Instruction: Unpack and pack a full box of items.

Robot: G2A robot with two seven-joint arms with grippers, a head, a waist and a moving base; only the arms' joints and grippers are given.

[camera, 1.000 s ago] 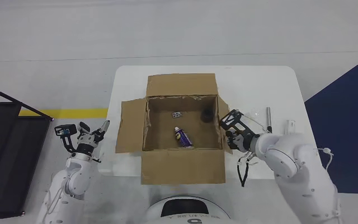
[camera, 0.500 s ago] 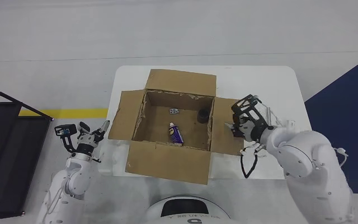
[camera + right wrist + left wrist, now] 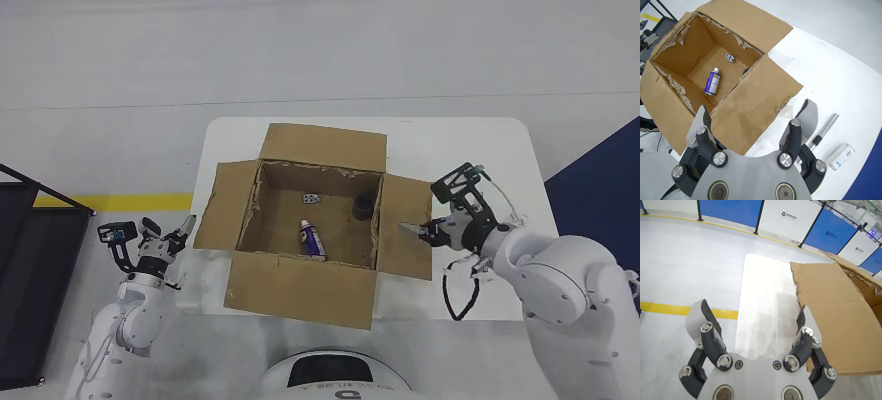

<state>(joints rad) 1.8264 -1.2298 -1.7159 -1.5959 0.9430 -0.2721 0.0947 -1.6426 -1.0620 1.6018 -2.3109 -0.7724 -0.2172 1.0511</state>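
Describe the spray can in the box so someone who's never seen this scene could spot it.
Find the open cardboard box in the middle of the white table. A spray can lies on its side on the box floor. It is the only blue, white-capped thing there; its neighbours are a small grey metal piece and a dark round object.

I note: cardboard box (image 3: 325, 150) open, flaps splayed; inside, blue spray can (image 3: 313, 238) on its side, small metal plate (image 3: 311, 198) near it.
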